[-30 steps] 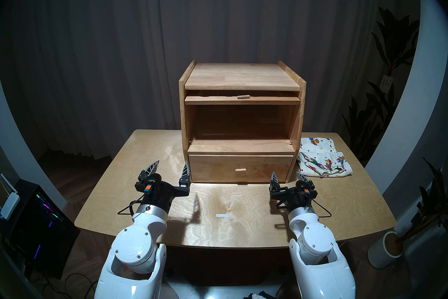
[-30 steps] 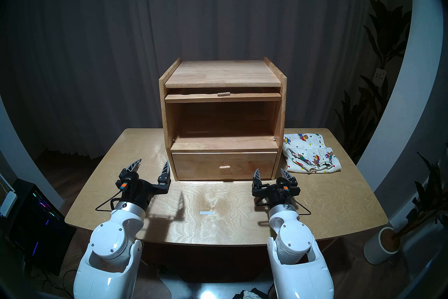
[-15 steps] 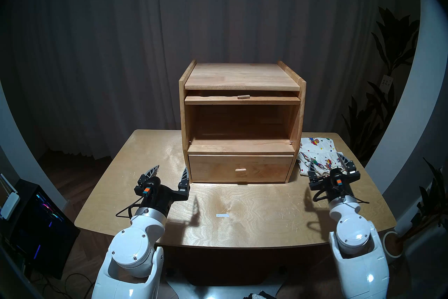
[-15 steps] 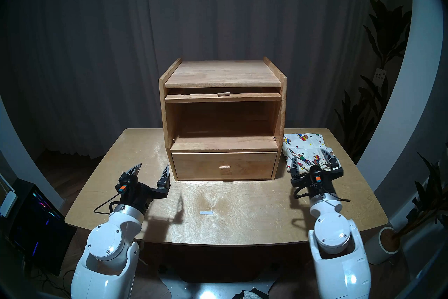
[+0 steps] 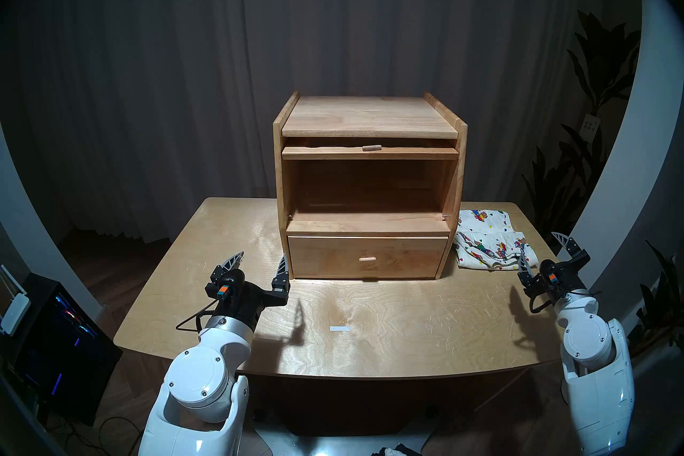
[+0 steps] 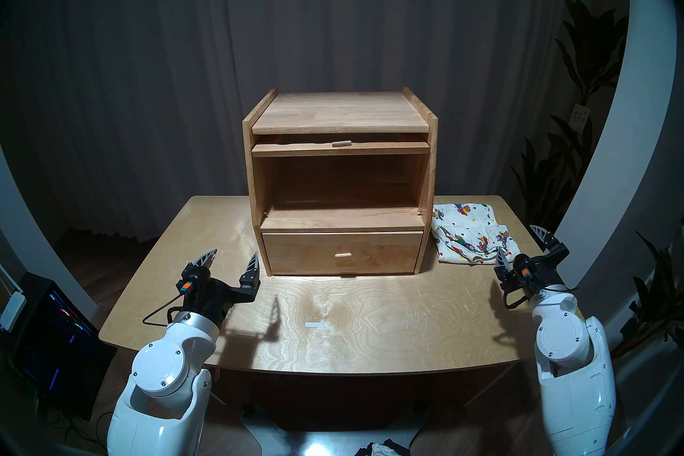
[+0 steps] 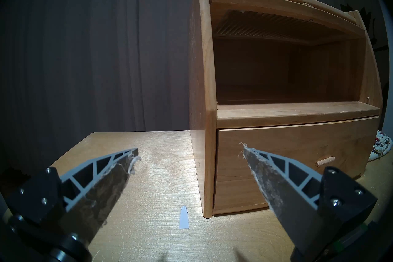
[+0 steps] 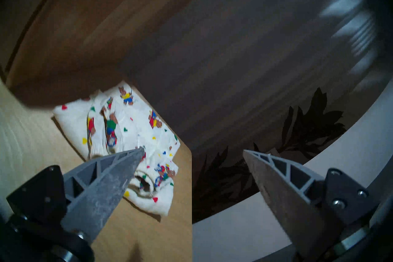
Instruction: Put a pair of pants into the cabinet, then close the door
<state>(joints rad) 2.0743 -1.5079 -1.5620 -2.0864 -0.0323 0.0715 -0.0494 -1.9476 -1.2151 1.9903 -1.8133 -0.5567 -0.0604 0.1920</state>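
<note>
The cream pair of pants (image 5: 488,244) (image 6: 470,237) (image 8: 127,127), printed with bears and hearts, lies folded on the table right of the cabinet (image 5: 370,118) (image 6: 340,111) (image 7: 204,85). The upper compartment stands open and bare. The door (image 5: 407,153) (image 6: 388,149) (image 7: 276,4) is swung up flat under the top, peg handle facing front. My right gripper (image 5: 538,244) (image 6: 516,237) (image 8: 193,150) hovers open and empty at the table's right edge, just beside the pants' front right corner. My left gripper (image 5: 261,256) (image 6: 234,253) (image 7: 189,148) is open and empty, left of the drawer.
The drawer (image 5: 367,274) below the compartment is shut. A small white tape mark (image 5: 339,328) lies on the table (image 5: 407,351). Dark plants (image 5: 592,74) stand off the right edge, and a computer case (image 5: 55,333) sits on the floor at left.
My right arm swung from in front of the drawer's right end out to the table's right edge beside the pants, staying open. The left arm stayed almost still.
</note>
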